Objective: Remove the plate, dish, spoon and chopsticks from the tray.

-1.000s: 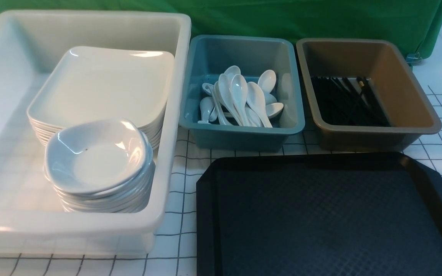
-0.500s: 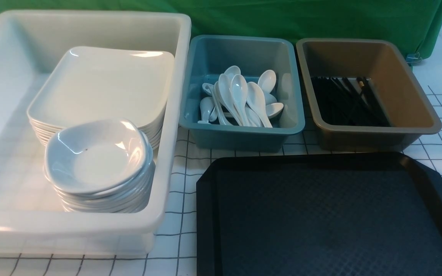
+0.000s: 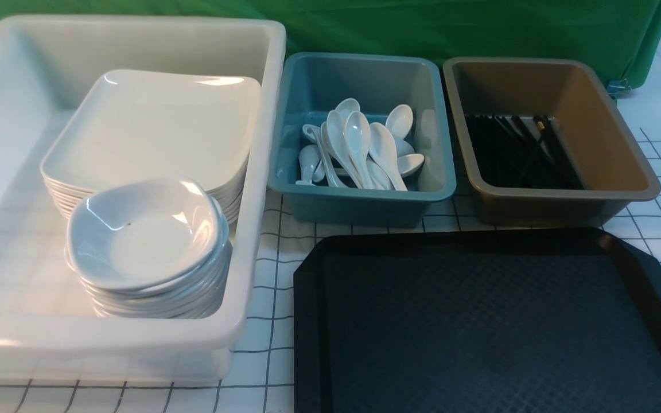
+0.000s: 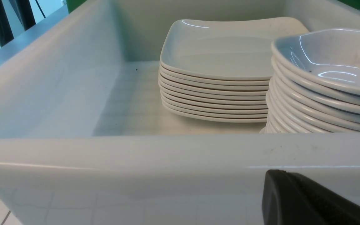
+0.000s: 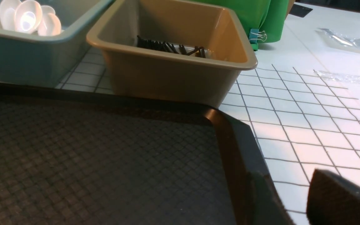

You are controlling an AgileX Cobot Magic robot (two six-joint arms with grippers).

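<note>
Of the left pincer [image 4: 311, 203] only one dark finger shows, just outside the white tub [image 4: 136, 150]; of the right pincer [image 5: 342, 200] two dark pads, over the tray's edge and the bench [image 5: 308, 125] beside it. The left is pressed together, the right partly spread.

In the front view the tray [image 3: 307, 321] lies bare at 5 o'clock. The plate [image 3: 152, 126] tops its stack at 10 o'clock, beside the stacked dishes [image 3: 147, 235]; spoons [image 3: 359, 143] fill the blue tub [image 3: 365, 198] at 12, and chopsticks [image 3: 514, 155] the brown tub [image 3: 566, 198] at 2. The clearing seems finished; next move probably only retreat.
</note>
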